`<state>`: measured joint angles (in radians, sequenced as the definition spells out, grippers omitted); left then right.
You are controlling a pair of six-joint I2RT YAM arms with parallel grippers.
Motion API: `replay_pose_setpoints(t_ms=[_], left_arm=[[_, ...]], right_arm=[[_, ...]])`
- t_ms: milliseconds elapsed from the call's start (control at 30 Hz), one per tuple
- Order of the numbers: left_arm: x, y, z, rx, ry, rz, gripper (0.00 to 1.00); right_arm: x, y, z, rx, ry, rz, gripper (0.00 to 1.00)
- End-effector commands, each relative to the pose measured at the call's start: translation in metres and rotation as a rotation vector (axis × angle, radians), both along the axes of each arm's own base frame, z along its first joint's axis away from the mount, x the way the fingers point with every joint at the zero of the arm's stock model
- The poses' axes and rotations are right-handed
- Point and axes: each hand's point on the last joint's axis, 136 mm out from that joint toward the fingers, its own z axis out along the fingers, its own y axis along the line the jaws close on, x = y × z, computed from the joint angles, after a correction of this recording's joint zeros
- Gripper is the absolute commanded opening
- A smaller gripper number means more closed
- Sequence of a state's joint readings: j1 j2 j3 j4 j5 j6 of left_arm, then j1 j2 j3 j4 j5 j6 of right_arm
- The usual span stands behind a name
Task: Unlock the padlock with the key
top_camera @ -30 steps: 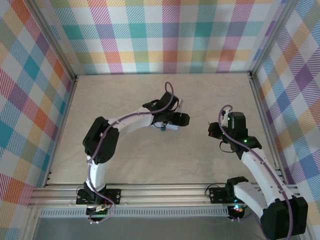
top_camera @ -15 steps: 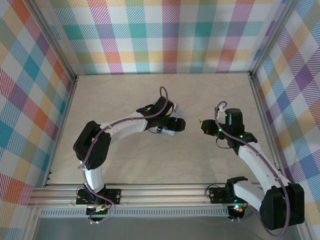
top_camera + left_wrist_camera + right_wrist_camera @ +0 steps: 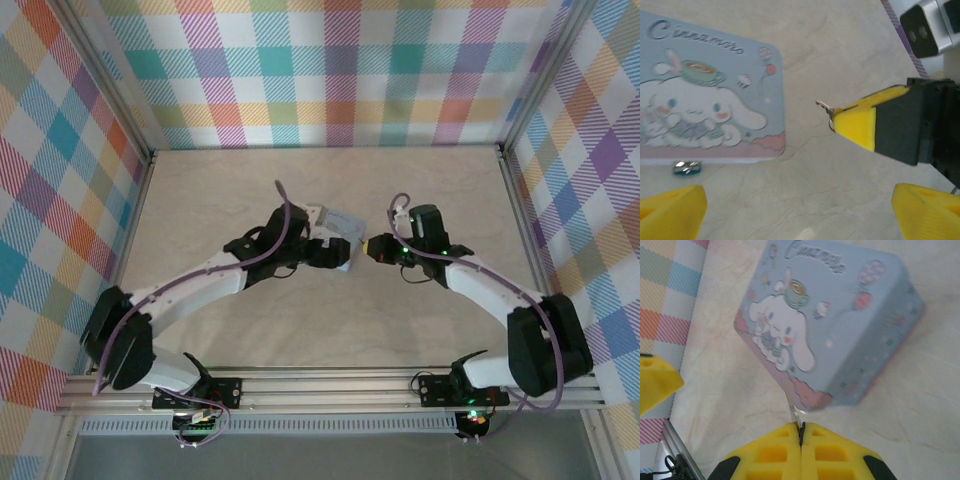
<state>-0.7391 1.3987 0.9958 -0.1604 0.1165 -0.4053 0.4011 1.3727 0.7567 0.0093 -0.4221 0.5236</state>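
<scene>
Top external shows the right gripper (image 3: 378,247) close beside the Cinnamoroll tin box (image 3: 338,222), where a hasty advance could shove the tin. Left wrist view: the left gripper (image 3: 799,192) stands spread and empty, while the padlock (image 3: 686,167) hangs at the tin's edge, well apart from the key (image 3: 825,106); being hung there, it may swing when probed. Right wrist view: closed jaws pinch the thin key, which could twist in so slight a hold.

Two arms, left arm (image 3: 200,284) and right arm (image 3: 482,286), are sharing one table (image 3: 300,335) with one tin box (image 3: 715,100), one padlock (image 3: 686,167), one key (image 3: 824,105).
</scene>
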Motion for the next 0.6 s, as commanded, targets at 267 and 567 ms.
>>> replay_pose_setpoints(t_ms=[267,567], left_arm=[[0.012,0.055,-0.045,-0.093,0.021,0.16,0.97],[0.019,0.041,-0.063,-0.113,-0.004,0.091,0.93]], right_arm=[[0.036,0.049,-0.003,0.076,0.009,0.065,0.0],[0.037,0.047,-0.033,0.023,0.077,0.057,0.0]])
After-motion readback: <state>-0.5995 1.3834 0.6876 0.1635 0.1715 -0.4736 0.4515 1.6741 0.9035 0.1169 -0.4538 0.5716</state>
